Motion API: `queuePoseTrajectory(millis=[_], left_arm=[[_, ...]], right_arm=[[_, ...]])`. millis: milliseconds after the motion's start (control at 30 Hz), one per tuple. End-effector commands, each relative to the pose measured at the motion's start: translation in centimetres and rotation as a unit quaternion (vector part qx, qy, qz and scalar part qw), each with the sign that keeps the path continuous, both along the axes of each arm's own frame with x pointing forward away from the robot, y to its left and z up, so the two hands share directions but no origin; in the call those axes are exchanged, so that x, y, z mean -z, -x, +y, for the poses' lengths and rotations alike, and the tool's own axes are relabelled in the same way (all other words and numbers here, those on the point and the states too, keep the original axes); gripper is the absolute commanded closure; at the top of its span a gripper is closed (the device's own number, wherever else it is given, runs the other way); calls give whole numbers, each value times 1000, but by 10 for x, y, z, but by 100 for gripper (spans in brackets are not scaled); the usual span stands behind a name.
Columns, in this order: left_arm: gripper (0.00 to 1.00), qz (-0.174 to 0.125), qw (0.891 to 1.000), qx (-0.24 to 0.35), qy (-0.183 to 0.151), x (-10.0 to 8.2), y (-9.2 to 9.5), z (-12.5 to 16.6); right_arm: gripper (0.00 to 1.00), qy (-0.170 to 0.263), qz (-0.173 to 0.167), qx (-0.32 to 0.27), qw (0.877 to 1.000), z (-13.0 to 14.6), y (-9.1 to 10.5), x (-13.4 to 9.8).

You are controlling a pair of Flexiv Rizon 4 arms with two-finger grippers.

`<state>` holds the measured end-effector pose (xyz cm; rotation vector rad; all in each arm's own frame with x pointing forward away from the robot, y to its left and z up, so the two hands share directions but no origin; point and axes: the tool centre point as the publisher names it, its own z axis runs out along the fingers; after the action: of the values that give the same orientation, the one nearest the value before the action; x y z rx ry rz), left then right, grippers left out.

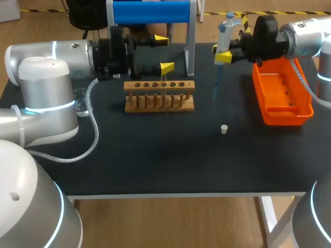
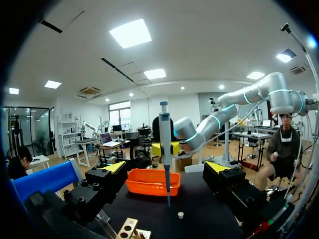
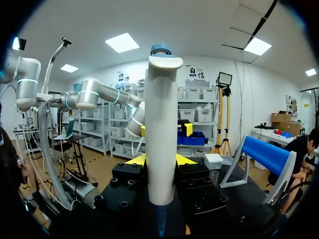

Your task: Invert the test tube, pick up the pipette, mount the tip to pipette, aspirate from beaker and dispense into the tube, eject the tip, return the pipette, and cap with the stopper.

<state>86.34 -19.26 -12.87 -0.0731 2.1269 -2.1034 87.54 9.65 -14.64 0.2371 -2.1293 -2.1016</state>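
Note:
My right gripper [image 1: 226, 50] is shut on a white and blue pipette [image 1: 224, 39] and holds it upright above the table's back right. A thin blue tip [image 1: 216, 88] hangs from the pipette over the black table. In the right wrist view the pipette [image 3: 160, 129] stands between my fingers. My left gripper [image 1: 163, 53] is open and holds nothing, behind the wooden tube rack [image 1: 159, 95]. From the left wrist the pipette [image 2: 165, 144] shows ahead, beyond my open fingertips [image 2: 114, 167]. A small white stopper [image 1: 224, 129] lies on the table. I see a clear test tube.
An orange tray [image 1: 282, 93] sits at the right under my right arm. A blue-topped stand [image 1: 150, 13] rises at the back. A clear beaker [image 1: 80, 101] stands beside my left arm. The black table's [image 1: 155, 165] front half is bare apart from the stopper.

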Motion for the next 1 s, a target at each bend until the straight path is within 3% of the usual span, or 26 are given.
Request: queuePoseTrajectory(millis=[33, 300, 567, 1000], left_arm=[[0, -1, 1000, 0, 1, 1, 0, 0], [0, -1, 1000, 0, 1, 1, 0, 0], [0, -1, 1000, 0, 1, 1, 0, 0], [0, -1, 1000, 0, 1, 1, 0, 0]], right_arm=[[100, 1, 0, 0, 1000, -1, 0, -1], [100, 1, 0, 0, 1000, -1, 0, -1], [100, -1, 16, 2, 1000, -34, -5, -7], [100, 14, 4, 33, 999, -99, -22, -9]])
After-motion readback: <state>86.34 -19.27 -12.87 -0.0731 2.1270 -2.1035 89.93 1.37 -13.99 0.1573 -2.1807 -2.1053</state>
